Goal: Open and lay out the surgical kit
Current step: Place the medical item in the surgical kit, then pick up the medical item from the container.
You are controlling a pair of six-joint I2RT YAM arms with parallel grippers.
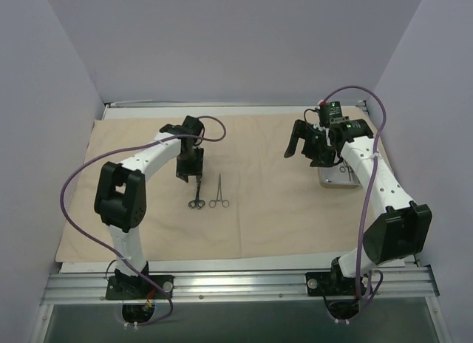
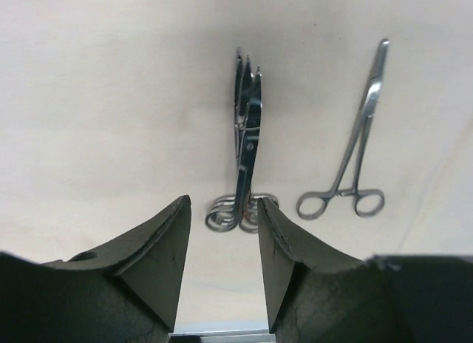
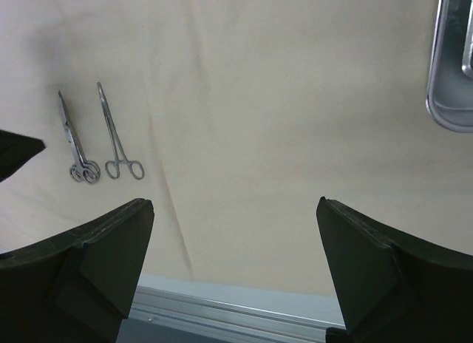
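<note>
Beige cloth wrap [image 1: 281, 210] spread over counter [image 1: 244, 263] | scissors [image 2: 247, 136], forceps [image 2: 372, 99] laid side by side left of centre | steel tray [image 3: 437, 99] near right edge | left end effector [image 2: 222, 201] parted, nothing gripped | right end effector [image 3: 235, 204] spread wide

Pale lilac walls [image 1: 244, 40] on three sides; aluminium rail [image 1: 236, 284] along near edge.

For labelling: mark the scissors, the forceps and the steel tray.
scissors [image 2: 250, 145], left wrist view, on the pivot screw.
forceps [image 2: 371, 100], left wrist view, on the hinge.
steel tray [image 3: 444, 84], right wrist view, on its side wall.
</note>
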